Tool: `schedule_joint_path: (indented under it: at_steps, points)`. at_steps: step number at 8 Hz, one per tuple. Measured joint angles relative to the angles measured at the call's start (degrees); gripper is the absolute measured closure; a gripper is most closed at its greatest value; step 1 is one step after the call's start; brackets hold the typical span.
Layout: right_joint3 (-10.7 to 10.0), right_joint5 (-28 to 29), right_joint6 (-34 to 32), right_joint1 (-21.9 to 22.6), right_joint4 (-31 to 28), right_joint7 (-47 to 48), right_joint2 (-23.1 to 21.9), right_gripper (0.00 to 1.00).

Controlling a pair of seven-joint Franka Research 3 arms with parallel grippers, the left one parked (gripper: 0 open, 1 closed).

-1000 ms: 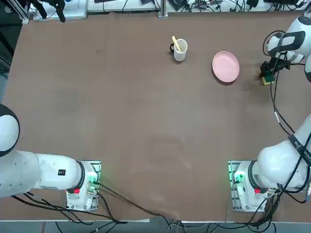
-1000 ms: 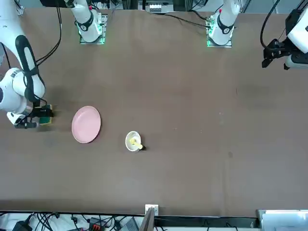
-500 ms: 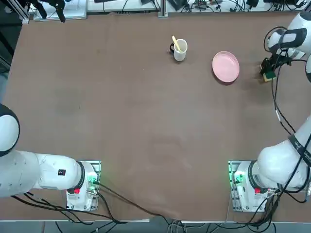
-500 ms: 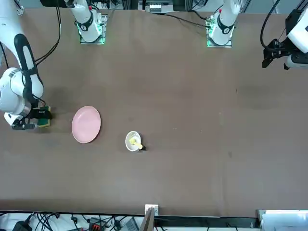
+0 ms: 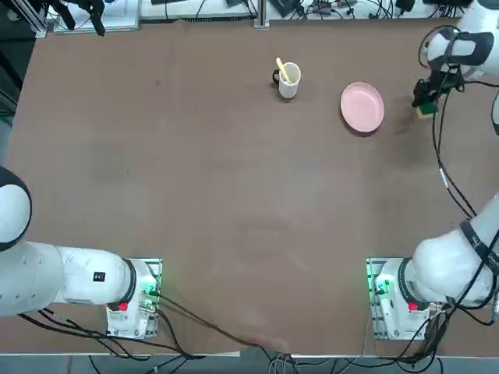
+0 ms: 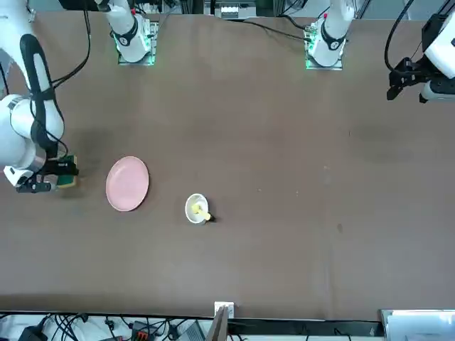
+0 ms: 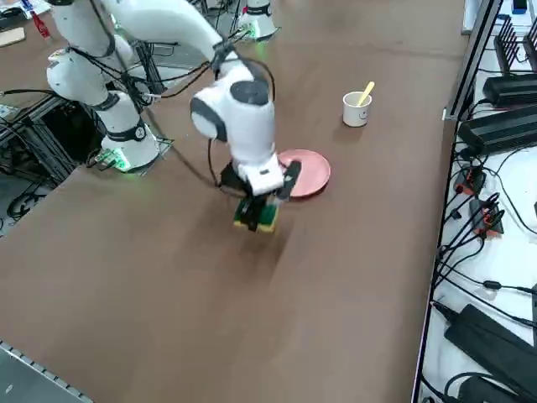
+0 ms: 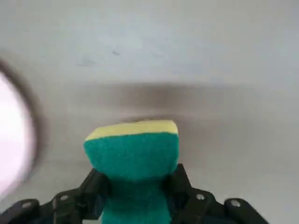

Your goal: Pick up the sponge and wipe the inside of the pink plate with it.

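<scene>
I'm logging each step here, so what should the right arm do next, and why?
Probably carry the sponge sideways to above the pink plate. The right gripper is shut on the sponge and seems to hold it just off the table, beside the plate, whose inside looks unwiped.

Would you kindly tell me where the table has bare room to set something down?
Bare: the wide stretch between the arm bases and the white mug, and all left of it. Crowded: the far right corner, where the right pincer holds the sponge beside the pink plate.
</scene>
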Motion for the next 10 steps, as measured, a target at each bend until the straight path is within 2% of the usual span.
schedule_joint_path:
  at_steps: [2,3,6,10]
  points:
    - [4.15,6.2,-0.79,3.76,-0.06,7.17,-0.61,0.35]
    - [5.58,8.36,-0.65,5.37,-0.04,10.34,-0.26,0.35]
    - [6.01,9.09,0.51,9.7,0.75,17.21,1.93,0.36]
    - [5.99,9.17,5.63,10.58,0.9,18.16,6.45,0.4]
